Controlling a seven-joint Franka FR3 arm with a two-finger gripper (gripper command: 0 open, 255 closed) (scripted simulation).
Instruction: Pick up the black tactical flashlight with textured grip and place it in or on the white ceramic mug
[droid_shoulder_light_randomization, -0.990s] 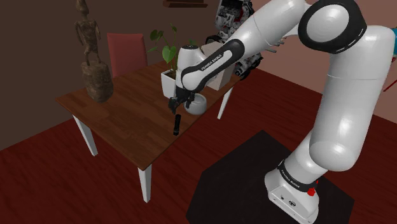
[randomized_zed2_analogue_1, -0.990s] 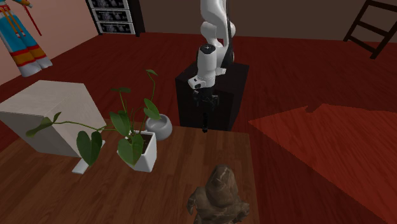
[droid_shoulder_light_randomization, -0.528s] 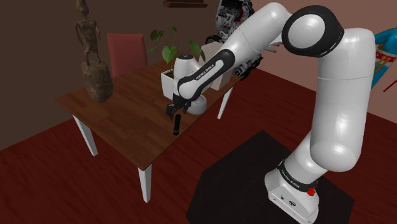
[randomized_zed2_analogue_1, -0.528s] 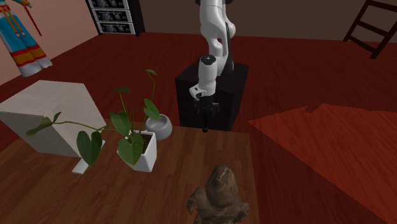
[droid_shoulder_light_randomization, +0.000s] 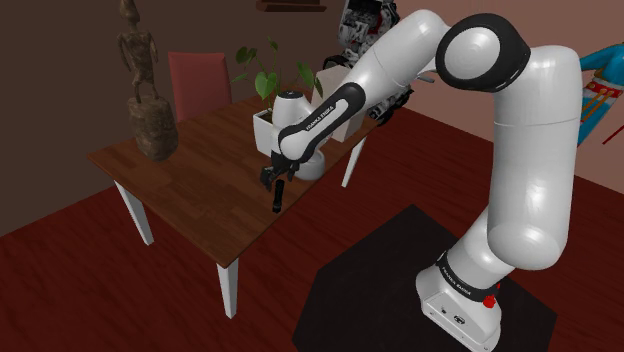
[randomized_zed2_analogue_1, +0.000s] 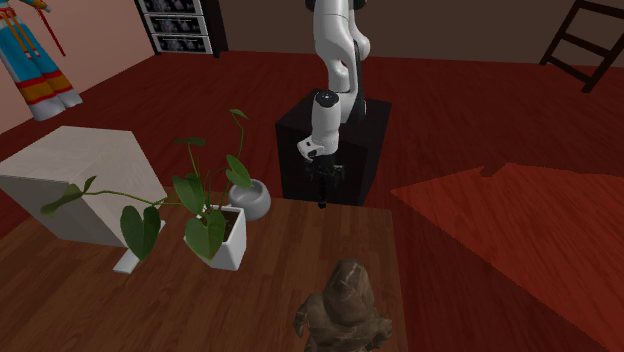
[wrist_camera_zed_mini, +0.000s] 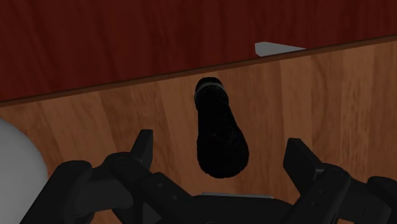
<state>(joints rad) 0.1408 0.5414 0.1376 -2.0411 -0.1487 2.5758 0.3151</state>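
Two fingers spread wide, nothing gripped: is that how the claw (wrist_camera_zed_mini: 219, 147) stands? (DESK)

Yes. It hangs low over the black flashlight (wrist_camera_zed_mini: 219, 133), which stands upright on the tabletop (wrist_camera_zed_mini: 331, 95) between the fingers, touched by neither. Its ringed end is at the bottom, near the tabletop's edge nearest the stand (droid_shoulder_light_randomization: 380, 290). (PHOTOGRAPHER)

How will it handle? (DESK)

It looks like a stiff, solid bar, probably weighty for its girth. The round barrel could roll or slip if pinched off-centre. I would take hold at mid-barrel, across the narrow width, where the fingers already bracket it. (PHOTOGRAPHER)

And the mug? (DESK)

The pale mug (randomized_zed2_analogue_1: 248, 198) sits near the same edge, toward the corner, just beside a white planter (randomized_zed2_analogue_1: 228, 240) of green leaves. A carved figure (droid_shoulder_light_randomization: 150, 110) stands well apart at the opposite corner. Dropped in on end, the flashlight would likely stand taller than the mug's rim, so tipping the mug is the risk I would watch. (PHOTOGRAPHER)
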